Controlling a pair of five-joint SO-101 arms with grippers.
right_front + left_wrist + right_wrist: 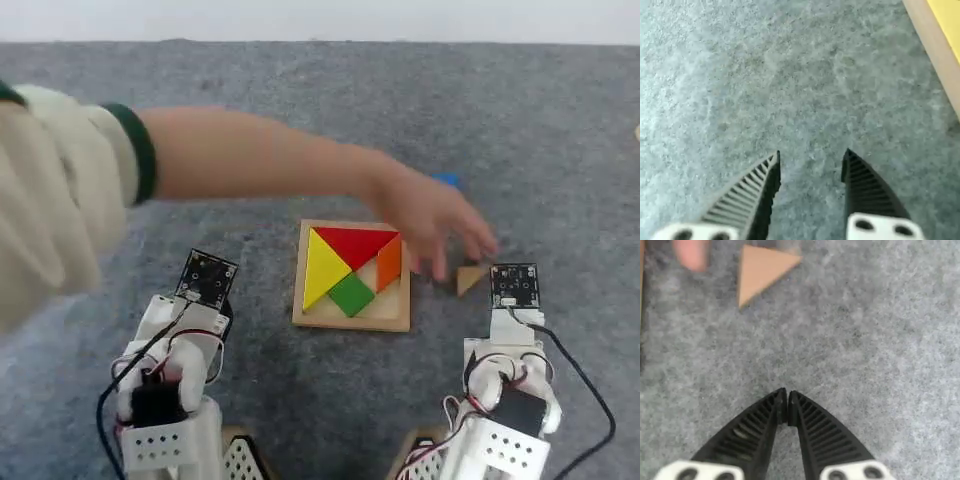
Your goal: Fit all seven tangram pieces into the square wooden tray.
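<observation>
At the lower left of the high view, the left gripper is being held released, its jaws spread over the bare grey mat just beside the wooden tray. At the lower right, the right gripper is being held clenched on nothing, pointed toward a tan triangle lying on the mat outside the tray's right edge. Both arms are probably being parked low to leave the person room.

In the centre, the tray is being occupied by a yellow triangle, a red triangle, a green square and an orange piece. Farther up, a person's hand is being stretched in from the left, fingertips near the tan triangle, seemingly to arrange loose pieces. A blue piece is being partly hidden behind it.
</observation>
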